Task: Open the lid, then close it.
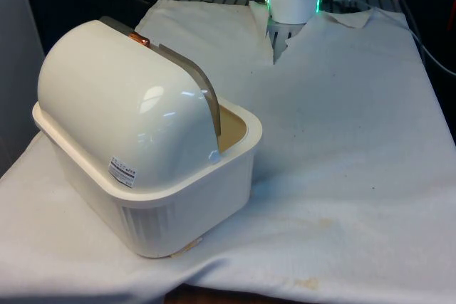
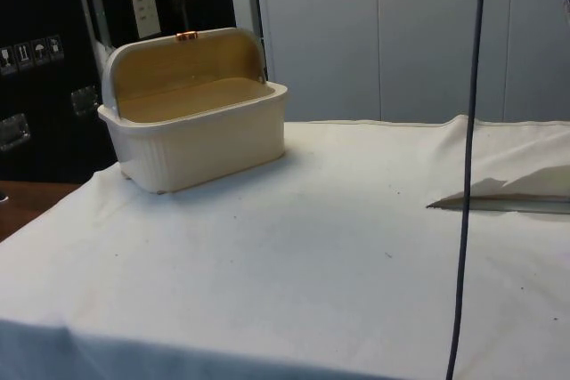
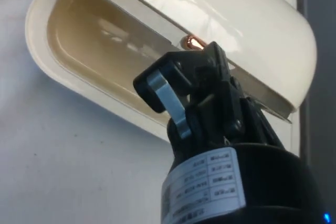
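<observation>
With the bread box [image 1: 153,176] at the table's [image 1: 342,176] edge and its lid [image 1: 121,105] rolled open, the tool [image 3: 181,95], fingers seemingly together, should draw the copper handle [image 3: 193,41] smoothly along its arc.

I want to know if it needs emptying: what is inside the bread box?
The bread box stands with its lid rolled back. The side view shows a bare tan floor and back wall, nothing on them. The front rim hides the nearest strip of floor.
</observation>
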